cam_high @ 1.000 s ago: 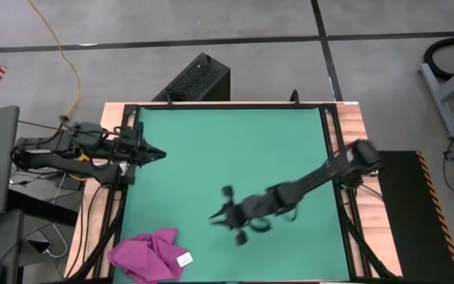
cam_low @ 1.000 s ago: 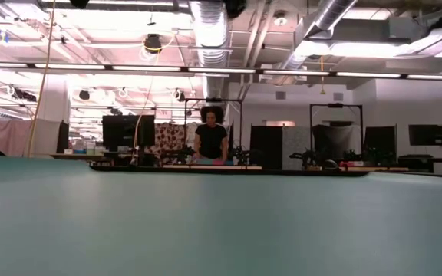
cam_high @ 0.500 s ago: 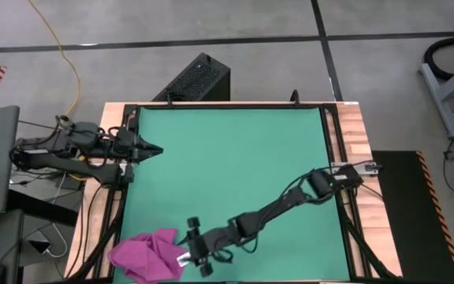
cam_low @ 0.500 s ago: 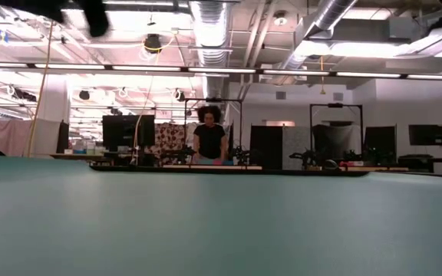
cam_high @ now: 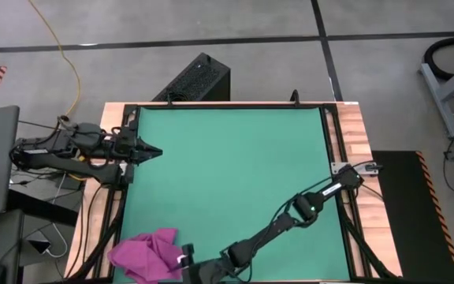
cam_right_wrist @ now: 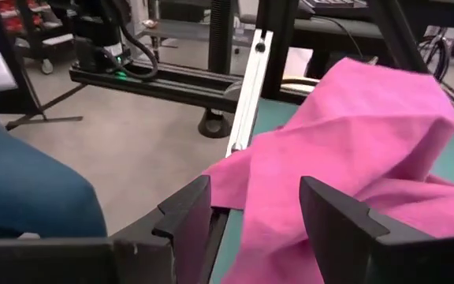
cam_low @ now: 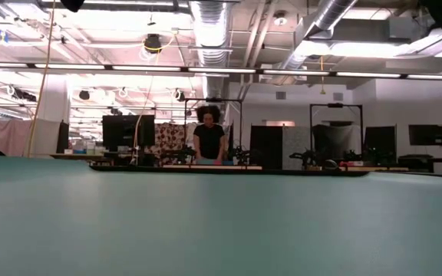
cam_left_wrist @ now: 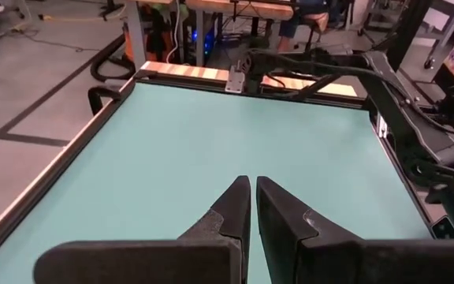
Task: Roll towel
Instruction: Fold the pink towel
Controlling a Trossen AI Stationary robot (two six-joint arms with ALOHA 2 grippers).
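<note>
High view: towel (cam_high: pixel 144 254), magenta, lies crumpled at the near-left corner of the green table (cam_high: pixel 227 173), one edge hanging past the table's side. Right arm reaches diagonally across the table to it; right hand (cam_high: pixel 187 264) sits at the towel's inner edge, right by the small white tag, fingers apart. Left hand (cam_high: pixel 154 152) is parked at the table's far-left edge, well apart from the towel, fingers together.

Low view: only bare green table surface (cam_low: pixel 221 222), with the room behind it. A person (cam_low: pixel 208 138) in a dark top stands far back beyond the table. Towel and both hands don't show here.

Left wrist view: left hand (cam_left_wrist: pixel 253 189) hovers over the green table (cam_left_wrist: pixel 211 142), its two dark fingers pressed together, nothing between them. The right arm (cam_left_wrist: pixel 385 87) runs along the table's far side.

Right wrist view: right hand (cam_right_wrist: pixel 254 201) is spread, towel (cam_right_wrist: pixel 353 142) bunched directly ahead of the fingers and partly between them; can't tell if the fingers touch it. Towel lies on the table corner.
</note>
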